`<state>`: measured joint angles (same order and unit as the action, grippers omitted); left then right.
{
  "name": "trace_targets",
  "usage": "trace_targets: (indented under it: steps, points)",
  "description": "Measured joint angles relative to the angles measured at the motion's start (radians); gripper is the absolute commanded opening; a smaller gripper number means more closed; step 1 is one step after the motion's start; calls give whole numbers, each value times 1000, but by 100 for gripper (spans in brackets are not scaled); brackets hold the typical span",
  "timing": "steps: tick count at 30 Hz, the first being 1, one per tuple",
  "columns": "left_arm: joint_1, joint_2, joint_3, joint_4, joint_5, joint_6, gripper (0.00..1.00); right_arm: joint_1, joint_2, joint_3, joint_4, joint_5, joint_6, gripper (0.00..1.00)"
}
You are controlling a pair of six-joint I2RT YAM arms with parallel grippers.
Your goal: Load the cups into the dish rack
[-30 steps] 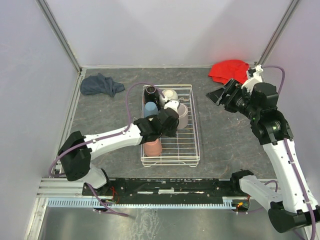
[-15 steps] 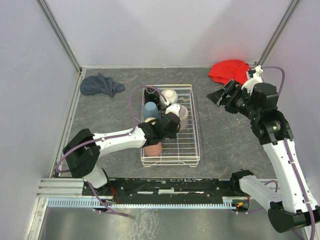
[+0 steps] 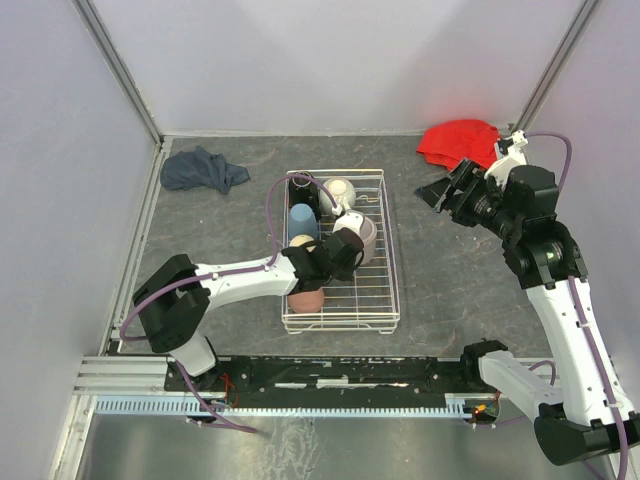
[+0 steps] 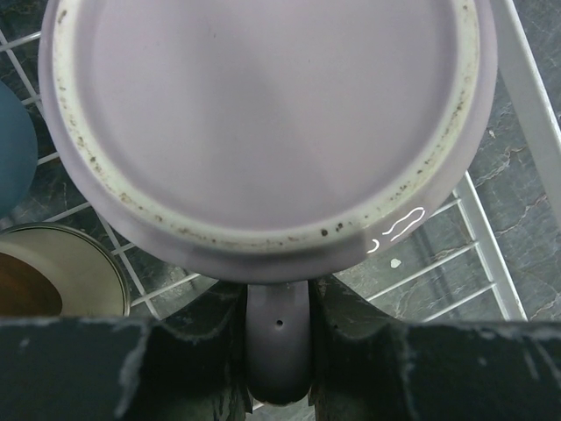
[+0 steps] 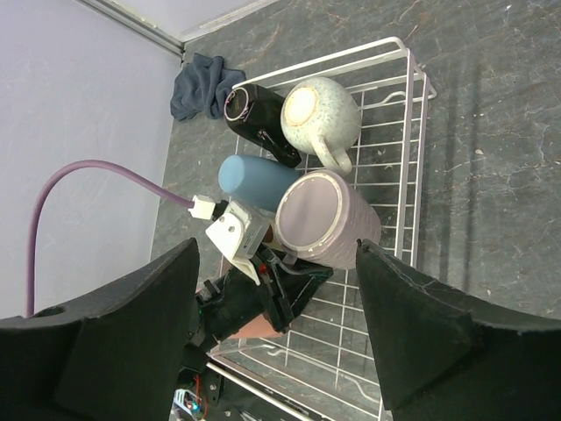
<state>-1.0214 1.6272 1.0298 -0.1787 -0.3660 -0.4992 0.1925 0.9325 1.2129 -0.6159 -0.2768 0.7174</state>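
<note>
Inside dish rack (image 3: 391,262), left tool (image 4: 278,351) clamps mauve-pink mug (image 4: 263,114) by handle.

Salmon tumbler (image 3: 306,301) half under left arm (image 3: 240,283)

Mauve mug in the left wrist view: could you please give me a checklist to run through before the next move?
1. Handle of the mauve mug is gripped in the left hand: ok.
2. Mug is base up, inside the dish rack: ok.
3. Mug rim rests on the rack grid: cannot tell, hidden under the mug.
4. Gap to the blue tumbler: ok, but narrow.
5. Right hand is open and away from the rack: ok.
</note>
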Motion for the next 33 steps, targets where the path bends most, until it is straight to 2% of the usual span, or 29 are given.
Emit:
trace_targets:
  steps: [22,30,33]
  points:
    - [-20,9,-11,-9,-35,-31,3,-24,0,-17,0,-40,2,79]
    - [-26,9,-21,-7,-50,-51,28,-24,3,-26,0,-51,7,79]
    - [-29,9,-23,-6,-53,-58,43,-24,10,-28,1,-59,14,79]
